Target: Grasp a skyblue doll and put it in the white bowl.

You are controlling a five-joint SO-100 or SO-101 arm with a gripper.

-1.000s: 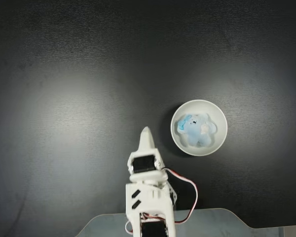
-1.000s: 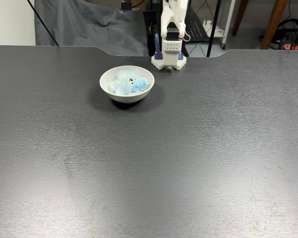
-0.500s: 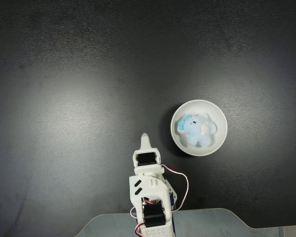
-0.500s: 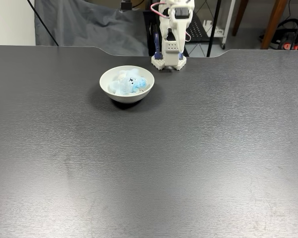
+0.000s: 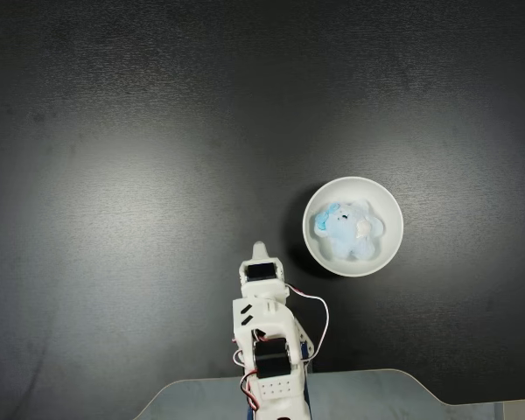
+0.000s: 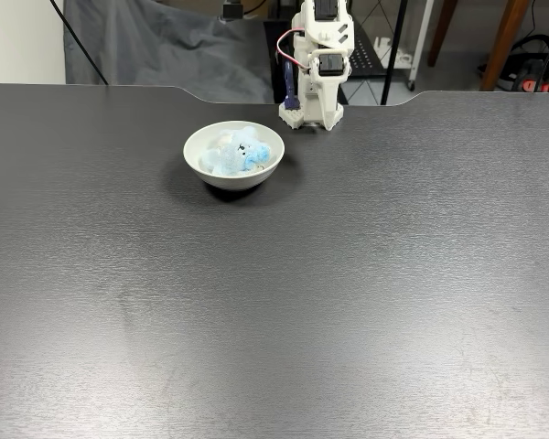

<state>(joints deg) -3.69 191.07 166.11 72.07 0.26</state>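
The black table [image 6: 348, 302] spreads wide around the white bowl, dark and faintly grained in both fixed views. My arm [image 5: 264, 350] is folded up at the table's edge; seen from above it sits below and to the left of the white bowl [image 5: 390, 249], well apart from it, and from the front view the arm [image 6: 318, 64] stands behind the bowl [image 6: 233, 174], off to its right. A red wire loops out beside the arm on the bowl's side.

The white bowl rests on the table, upright. The skyblue doll [image 5: 349, 229] lies inside it, filling much of the hollow, with white patches showing on the fluff; in the front view the doll [image 6: 235, 152] rises a little above the bowl's near rim.

My pincer [image 5: 259, 251] points up the picture from above, away from the base, short of the bowl and touching nothing. It holds nothing, and its fingers appear drawn together into one narrow tip.
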